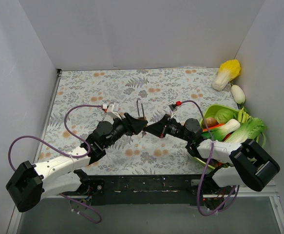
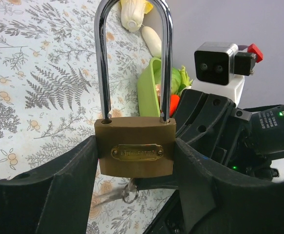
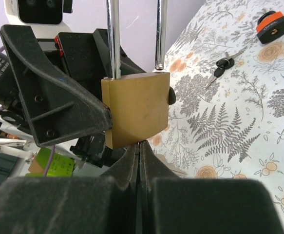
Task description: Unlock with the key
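The brass padlock (image 2: 135,152) stands upright above the middle of the flowered table (image 1: 83,87). Its body is clamped from both sides by the left pincer (image 1: 138,125), and its long steel shackle points to 12 o'clock in both wrist views. At 6 o'clock under the body the key (image 2: 130,191) shows with its ring. The right pincer (image 3: 141,155) is pinched closed on it from below, fingertips just under the lock. In the overhead view a green bowl (image 1: 215,108) of vegetables sits at 3 o'clock from the lock. In the right wrist view a spare bunch of keys (image 3: 223,63) lies on the table at 2 o'clock.
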Tool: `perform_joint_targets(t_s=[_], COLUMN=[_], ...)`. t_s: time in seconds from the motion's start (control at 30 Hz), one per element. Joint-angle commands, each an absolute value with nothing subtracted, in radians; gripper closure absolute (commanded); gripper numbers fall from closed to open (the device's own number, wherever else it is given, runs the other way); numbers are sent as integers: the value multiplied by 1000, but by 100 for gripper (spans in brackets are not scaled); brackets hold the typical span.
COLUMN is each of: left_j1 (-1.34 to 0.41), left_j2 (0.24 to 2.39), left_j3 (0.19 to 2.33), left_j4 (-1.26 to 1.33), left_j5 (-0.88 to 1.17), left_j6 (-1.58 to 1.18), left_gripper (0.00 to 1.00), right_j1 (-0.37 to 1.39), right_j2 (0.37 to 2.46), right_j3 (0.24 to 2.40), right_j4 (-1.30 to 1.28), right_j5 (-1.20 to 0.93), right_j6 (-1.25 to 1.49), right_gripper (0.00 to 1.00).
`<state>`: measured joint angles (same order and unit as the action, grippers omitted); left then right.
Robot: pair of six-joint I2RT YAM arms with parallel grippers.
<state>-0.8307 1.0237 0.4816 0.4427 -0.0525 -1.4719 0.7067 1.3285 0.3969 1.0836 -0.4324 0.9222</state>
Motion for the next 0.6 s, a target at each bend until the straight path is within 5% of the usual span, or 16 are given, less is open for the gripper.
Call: perform_joint_targets(t_s=[0.0, 0.47, 0.57], left_j1=[-907, -919, -917], left_j2=[992, 1000, 1015], left_j3=[485, 540, 592], left_j4=[551, 385, 277], left_j5=[189, 26, -81], left_j6=[-1480, -1503, -1531], left_gripper=[100, 100, 100], right_j1=[687, 683, 684], right_j2=[1325, 1252, 1218], right_j3=[419, 449, 443], right_j4=[1265, 1028, 973], right_j5=[-367, -362, -374], right_j6=[966, 833, 781], right_gripper=[99, 99, 86])
